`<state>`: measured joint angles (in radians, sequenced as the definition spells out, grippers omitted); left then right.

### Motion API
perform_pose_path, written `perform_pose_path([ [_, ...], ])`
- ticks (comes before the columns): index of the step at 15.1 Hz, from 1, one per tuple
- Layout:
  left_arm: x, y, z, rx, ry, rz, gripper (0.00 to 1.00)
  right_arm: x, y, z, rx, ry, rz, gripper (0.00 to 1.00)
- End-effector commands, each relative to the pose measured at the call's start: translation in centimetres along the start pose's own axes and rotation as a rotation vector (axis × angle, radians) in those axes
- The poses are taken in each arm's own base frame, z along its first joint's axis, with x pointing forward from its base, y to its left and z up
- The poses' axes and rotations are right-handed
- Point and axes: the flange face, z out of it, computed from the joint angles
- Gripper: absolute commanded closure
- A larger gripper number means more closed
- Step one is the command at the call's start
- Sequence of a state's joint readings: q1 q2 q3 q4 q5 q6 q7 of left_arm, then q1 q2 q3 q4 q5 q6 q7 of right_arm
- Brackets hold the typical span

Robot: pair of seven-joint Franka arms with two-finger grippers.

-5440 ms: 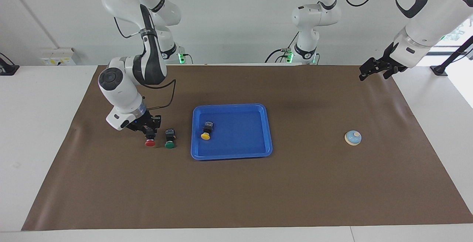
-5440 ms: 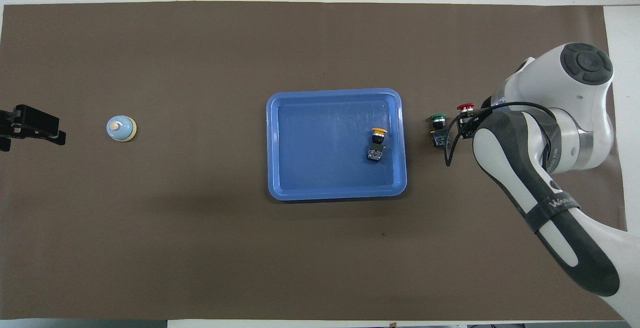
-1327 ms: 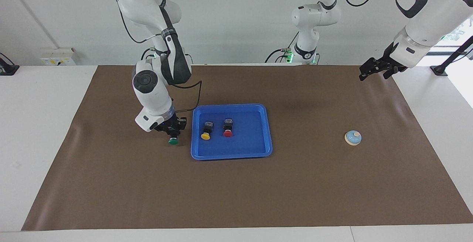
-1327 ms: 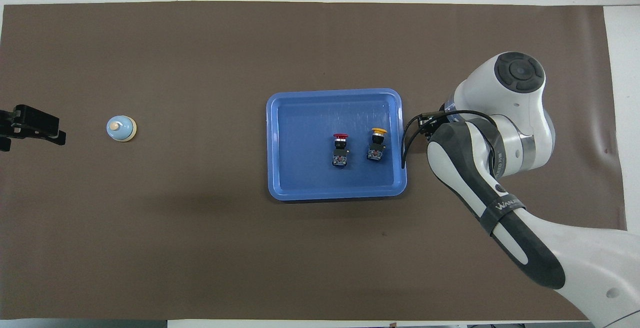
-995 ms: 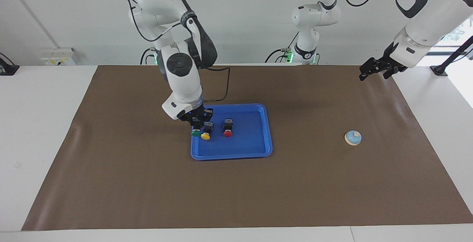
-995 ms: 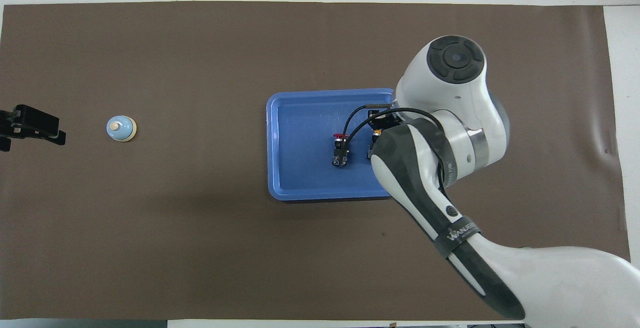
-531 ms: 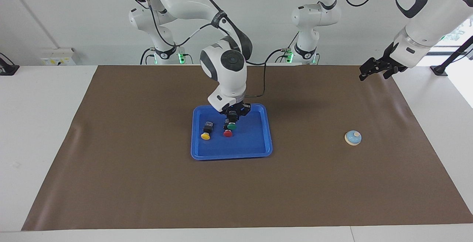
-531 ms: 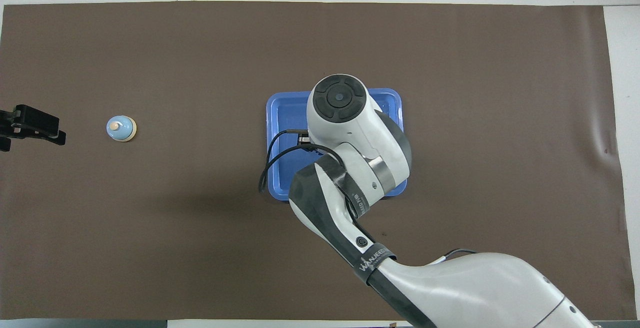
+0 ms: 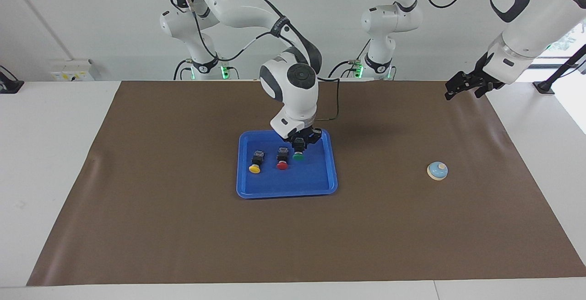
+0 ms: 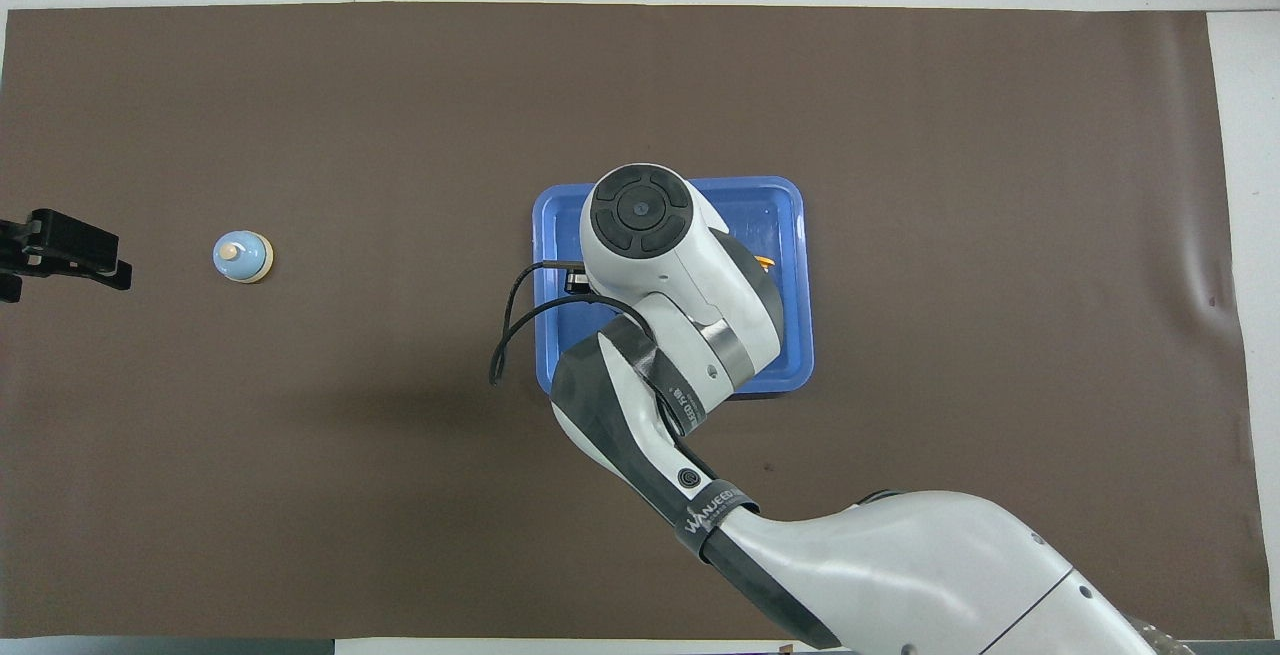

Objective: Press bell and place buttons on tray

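The blue tray (image 9: 287,193) lies mid-table. In it rest the yellow button (image 9: 255,167) and the red button (image 9: 282,165), side by side. My right gripper (image 9: 299,148) hangs low over the tray, shut on the green button (image 9: 298,156), which lies level beside the red one, toward the left arm's end. Whether it touches the tray floor I cannot tell. In the overhead view the right arm's wrist covers this gripper and most of the tray (image 10: 790,235). The light-blue bell (image 9: 437,170) (image 10: 241,257) stands alone toward the left arm's end. My left gripper (image 9: 464,87) (image 10: 60,255) waits open in the air there.
A brown mat (image 9: 293,236) covers the table, with white table edge around it. The right arm's cable (image 10: 510,335) loops out past the tray's rim on the side toward the bell.
The right gripper lifted the green button from the mat beside the tray and carried it over the yellow and red buttons to the tray's part toward the bell. The left arm stayed still.
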<state>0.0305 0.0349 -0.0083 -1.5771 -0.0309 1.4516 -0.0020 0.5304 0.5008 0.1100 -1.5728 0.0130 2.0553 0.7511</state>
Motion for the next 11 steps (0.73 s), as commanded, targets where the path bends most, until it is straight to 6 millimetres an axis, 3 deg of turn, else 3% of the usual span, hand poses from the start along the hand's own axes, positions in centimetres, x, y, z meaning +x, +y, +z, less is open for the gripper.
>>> perform_pose_path([
  [1,-0.8,0.0,-0.1,-0.008,0.007,-0.003,0.00,0.2,0.0,0.5,0.031,0.000,0.028,0.85],
  [2,-0.8,0.0,-0.1,-0.008,0.007,-0.003,0.00,0.1,0.0,0.6,0.035,-0.001,0.030,0.73],
  [3,-0.8,0.0,-0.1,-0.008,0.007,-0.003,0.00,0.1,0.0,0.6,0.034,-0.002,0.030,0.26],
  [4,-0.8,0.0,-0.1,-0.008,0.007,-0.003,0.00,0.0,-0.1,0.4,0.030,0.000,0.026,0.00],
  [7,-0.8,0.0,-0.1,-0.008,0.007,-0.003,0.00,1.1,0.9,-2.8,-0.001,-0.012,0.021,0.00],
  [8,-0.8,0.0,-0.1,-0.008,0.007,-0.003,0.00,1.8,2.2,-4.2,-0.002,-0.011,0.023,0.00],
  [11,-0.8,0.0,-0.1,-0.008,0.007,-0.003,0.00,3.3,8.2,-10.8,-0.004,-0.005,-0.018,0.00],
])
